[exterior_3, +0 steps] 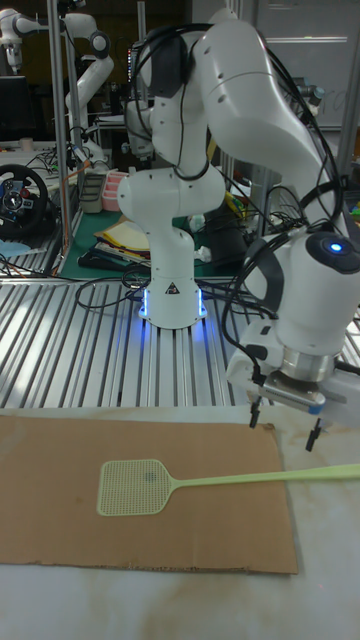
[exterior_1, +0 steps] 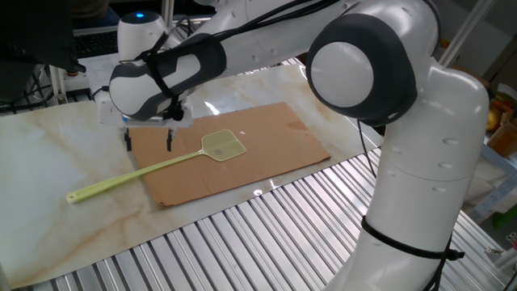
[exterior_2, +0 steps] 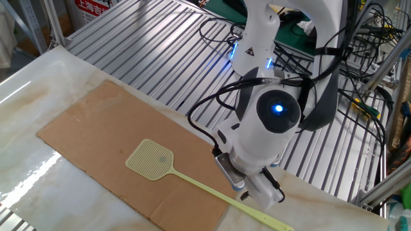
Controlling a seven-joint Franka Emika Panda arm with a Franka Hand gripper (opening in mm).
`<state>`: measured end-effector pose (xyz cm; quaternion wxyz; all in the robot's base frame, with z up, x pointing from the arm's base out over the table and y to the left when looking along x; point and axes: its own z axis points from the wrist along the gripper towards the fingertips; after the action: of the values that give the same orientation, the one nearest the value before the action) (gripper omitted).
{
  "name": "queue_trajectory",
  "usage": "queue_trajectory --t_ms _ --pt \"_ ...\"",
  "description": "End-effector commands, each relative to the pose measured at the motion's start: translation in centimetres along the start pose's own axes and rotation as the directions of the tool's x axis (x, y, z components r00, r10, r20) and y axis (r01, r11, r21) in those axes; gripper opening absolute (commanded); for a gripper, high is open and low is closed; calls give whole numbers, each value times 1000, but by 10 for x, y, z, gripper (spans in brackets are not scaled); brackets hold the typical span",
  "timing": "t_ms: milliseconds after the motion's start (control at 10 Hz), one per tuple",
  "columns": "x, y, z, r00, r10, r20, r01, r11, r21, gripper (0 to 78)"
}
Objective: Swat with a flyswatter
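Note:
The pale yellow-green flyswatter point(exterior_1: 224, 145) lies flat, with its mesh head on the brown cardboard sheet point(exterior_1: 271, 137) and its long handle running off onto the marble. My gripper point(exterior_1: 149, 144) hovers open just above the middle of the handle, fingers pointing down and nothing between them. In the tall fixed view the gripper point(exterior_3: 283, 428) hangs a little above the handle, to the right of the flyswatter head point(exterior_3: 130, 487). The other fixed view shows the flyswatter point(exterior_2: 151, 158) on the cardboard point(exterior_2: 90, 125); there the wrist mostly hides the gripper point(exterior_2: 257, 194).
The marble tabletop point(exterior_1: 48, 153) is bordered by ribbed metal slats point(exterior_1: 266, 234). My arm's base point(exterior_3: 170, 300) stands behind the cardboard with cables point(exterior_2: 218, 32) around it. Behind the base there are cluttered benches and another arm point(exterior_3: 85, 60).

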<state>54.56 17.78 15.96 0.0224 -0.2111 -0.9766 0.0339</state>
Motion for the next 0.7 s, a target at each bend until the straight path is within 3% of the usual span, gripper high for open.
queue_trajectory --t_ms 100,700 --pt "-5 -4 -3 999 -32 6 32 999 0 775" --pt "-15 -15 -5 996 -92 5 92 996 -3 775"
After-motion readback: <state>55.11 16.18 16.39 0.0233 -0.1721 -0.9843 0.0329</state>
